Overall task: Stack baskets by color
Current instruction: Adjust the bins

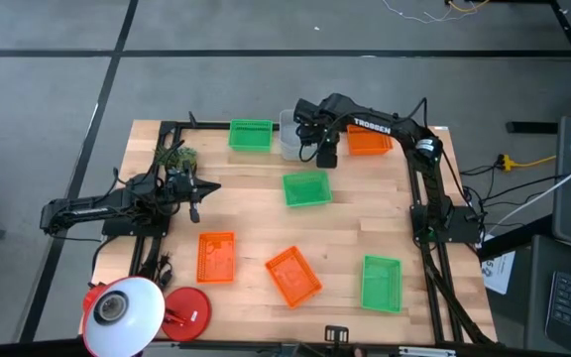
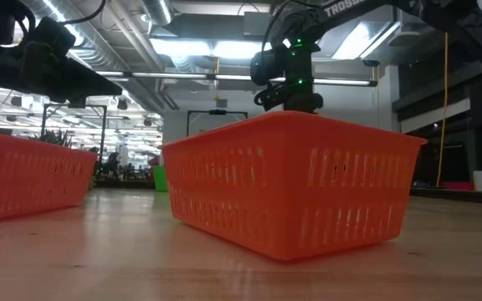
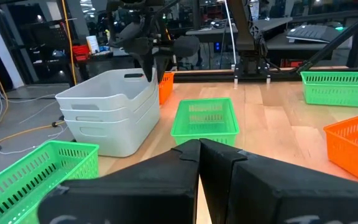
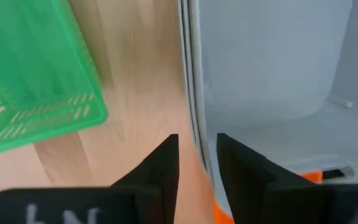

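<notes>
Grey-white baskets stand nested in a stack [image 1: 287,142] [image 3: 107,112] at the table's far middle. My right gripper [image 1: 308,137] [image 4: 197,142] points down over the stack, open, one finger on either side of the top basket's wall [image 4: 191,93], with a gap on each side. Green baskets rest on their bottoms at the far side [image 1: 250,134], the middle [image 1: 306,188] and the near right [image 1: 382,283]. Orange baskets sit at the far right [image 1: 369,140] and near the front [image 1: 216,256] [image 1: 292,275]. My left gripper [image 1: 198,194] [image 3: 199,149] waits shut at the left.
A lamp with a white shade [image 1: 127,309] and red round base [image 1: 188,307] stands at the near left corner. A small plant [image 1: 176,157] sits by the left arm. Black frame rails [image 1: 434,198] run along the table's sides. Bare wood lies between the baskets.
</notes>
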Tool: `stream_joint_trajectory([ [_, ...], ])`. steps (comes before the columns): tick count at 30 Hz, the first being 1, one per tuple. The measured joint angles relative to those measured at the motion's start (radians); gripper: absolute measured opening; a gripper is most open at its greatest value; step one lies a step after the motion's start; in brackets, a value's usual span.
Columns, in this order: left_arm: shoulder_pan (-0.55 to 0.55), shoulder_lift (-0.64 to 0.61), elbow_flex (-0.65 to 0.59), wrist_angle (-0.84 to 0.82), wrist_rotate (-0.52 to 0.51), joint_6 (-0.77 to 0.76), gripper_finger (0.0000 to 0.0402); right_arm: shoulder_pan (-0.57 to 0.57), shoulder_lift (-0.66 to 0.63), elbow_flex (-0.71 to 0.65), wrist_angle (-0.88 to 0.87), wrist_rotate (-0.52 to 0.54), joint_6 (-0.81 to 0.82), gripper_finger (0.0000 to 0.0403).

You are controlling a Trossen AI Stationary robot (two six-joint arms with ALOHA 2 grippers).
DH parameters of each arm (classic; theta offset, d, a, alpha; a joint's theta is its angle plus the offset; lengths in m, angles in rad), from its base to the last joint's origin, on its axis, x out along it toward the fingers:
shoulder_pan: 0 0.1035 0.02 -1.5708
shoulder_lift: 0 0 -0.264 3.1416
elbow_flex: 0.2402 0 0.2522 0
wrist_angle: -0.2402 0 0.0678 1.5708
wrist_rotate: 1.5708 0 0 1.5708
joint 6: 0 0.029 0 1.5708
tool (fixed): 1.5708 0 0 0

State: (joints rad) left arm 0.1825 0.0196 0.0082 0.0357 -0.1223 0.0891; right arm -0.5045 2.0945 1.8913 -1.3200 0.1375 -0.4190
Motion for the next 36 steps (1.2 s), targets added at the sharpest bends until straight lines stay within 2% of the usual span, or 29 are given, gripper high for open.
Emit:
stream_joint_trajectory([
  [5,0.0,0.0,0.0,0.0,0.0,0.0,0.0,0.013,0.0,0.091,-0.063,0.001,0.007,0.0106],
  [9,0.0,0.0,0.0,0.0,0.0,-0.001,0.0,0.036,0.0,0.191,-0.129,-0.008,0.11,0.0105],
  [13,0.0,0.0,0.0,0.0,0.0,-0.001,0.0,0.059,0.0,0.263,-0.192,-0.093,0.227,0.0105],
  [17,0.0,0.0,0.0,0.0,0.0,0.0,0.0,0.084,0.0,0.277,-0.213,-0.158,0.29,0.0105],
  [23,0.0,0.0,0.0,0.0,0.0,-0.001,0.0,0.144,0.0,0.277,-0.25,-0.166,0.389,0.0106],
  [29,0.0,0.0,0.0,-0.001,0.0,-0.001,0.0,0.222,0.0,0.277,-0.252,-0.166,0.35,0.0106],
  [33,0.0,0.0,0.0,-0.003,0.0,-0.009,0.0,0.26,-0.007,0.276,-0.251,-0.169,0.202,0.0106],
  [36,0.0,0.0,0.0,-0.003,0.0,-0.029,0.0,0.267,-0.036,0.272,-0.249,-0.206,0.178,0.0106],
])
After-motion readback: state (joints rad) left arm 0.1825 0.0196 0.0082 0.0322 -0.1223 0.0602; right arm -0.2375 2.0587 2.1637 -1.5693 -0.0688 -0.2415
